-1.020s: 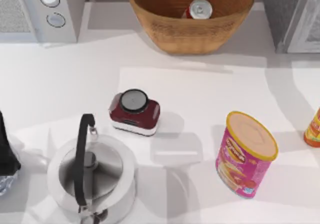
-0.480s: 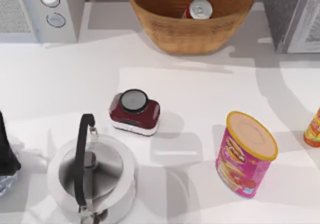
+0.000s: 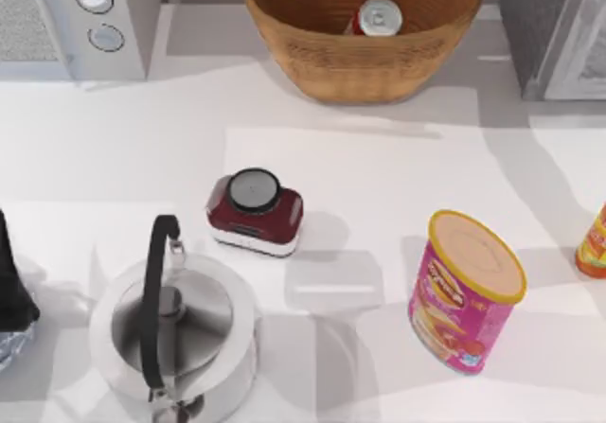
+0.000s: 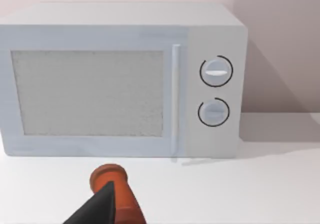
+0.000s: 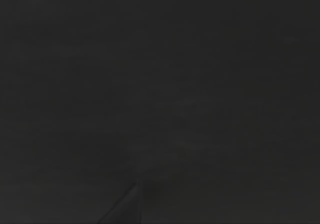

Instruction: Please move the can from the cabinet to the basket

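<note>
Can (image 3: pixel 379 16), red with a silver top, sits inside the wicker basket (image 3: pixel 312 59) at the upper middle of the top view, leaning against the basket's far inner wall. The grey speckled cabinet (image 3: pixel 530 16) stands in the upper right corner, just beside the basket, its white-framed door (image 3: pixel 587 59) at the frame's right edge. A white microwave (image 3: pixel 66 26) with two round knobs fills the upper left corner. On the white desk (image 3: pixel 379 177), a dark red glass bottle with a round black cap (image 3: pixel 254 210) lies left of centre, and a steel kettle with a black handle (image 3: pixel 175 333) stands at the lower left. A pink snack canister (image 3: pixel 464 295) stands at the lower right, with an orange-yellow container (image 3: pixel 594 243) at the right edge. The left arm (image 3: pixel 11 295) rests at the left edge; whether its fingers are wide or narrow cannot be told. The left wrist view faces the microwave (image 4: pixel 120 78), with an orange-red cylinder (image 4: pixel 115 191) low in the frame. The right wrist view is dark.
</note>
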Robot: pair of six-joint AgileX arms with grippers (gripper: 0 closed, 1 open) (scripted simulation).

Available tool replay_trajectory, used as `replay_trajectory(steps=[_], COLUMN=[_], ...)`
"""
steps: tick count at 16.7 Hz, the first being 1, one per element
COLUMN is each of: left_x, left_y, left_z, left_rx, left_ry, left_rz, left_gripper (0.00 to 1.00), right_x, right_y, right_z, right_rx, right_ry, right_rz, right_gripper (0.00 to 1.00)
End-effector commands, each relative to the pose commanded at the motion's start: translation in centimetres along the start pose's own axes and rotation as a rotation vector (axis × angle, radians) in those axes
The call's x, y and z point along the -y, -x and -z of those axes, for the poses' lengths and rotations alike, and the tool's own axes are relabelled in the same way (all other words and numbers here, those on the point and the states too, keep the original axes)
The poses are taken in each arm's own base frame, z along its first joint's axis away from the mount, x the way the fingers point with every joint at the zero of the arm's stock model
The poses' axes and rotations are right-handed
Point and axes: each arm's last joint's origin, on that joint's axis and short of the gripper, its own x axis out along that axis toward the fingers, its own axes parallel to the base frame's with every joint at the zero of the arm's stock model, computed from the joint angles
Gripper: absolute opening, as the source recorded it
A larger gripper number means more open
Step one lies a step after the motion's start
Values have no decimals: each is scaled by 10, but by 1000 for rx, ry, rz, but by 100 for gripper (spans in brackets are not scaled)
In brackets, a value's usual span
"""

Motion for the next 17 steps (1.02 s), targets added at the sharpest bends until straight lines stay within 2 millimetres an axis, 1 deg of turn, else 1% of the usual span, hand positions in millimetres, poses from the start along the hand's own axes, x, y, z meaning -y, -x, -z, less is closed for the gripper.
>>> replay_trajectory(steps=[1,2,5,7,9,11,13,15,17], left_x=[0,0,0,0,0,0,0,0,0], left_y=[0,0,0,0,0,0,0,0,0], left_z=[0,0,0,0,0,0,0,0,0], left_rx=[0,0,0,0,0,0,0,0,0], left_ry=[0,0,0,0,0,0,0,0,0], left_rz=[0,0,0,0,0,0,0,0,0], left_gripper=[100,100,100,100,100,100,100,100,100], right_x=[0,0,4,11,21,33,45,57,67], right_y=[0,7,13,23,36,52,72,92,112], right_z=[0,-1,-1,4,16,32,52,79,113], right_rx=[0,6,12,16,11,6,5,3,-5], right_ry=[0,0,-3,-5,-3,-1,0,0,2], right_rz=[0,-5,-7,-9,-10,-9,-10,-11,-13], right_gripper=[100,100,100,100,100,100,100,100,100])
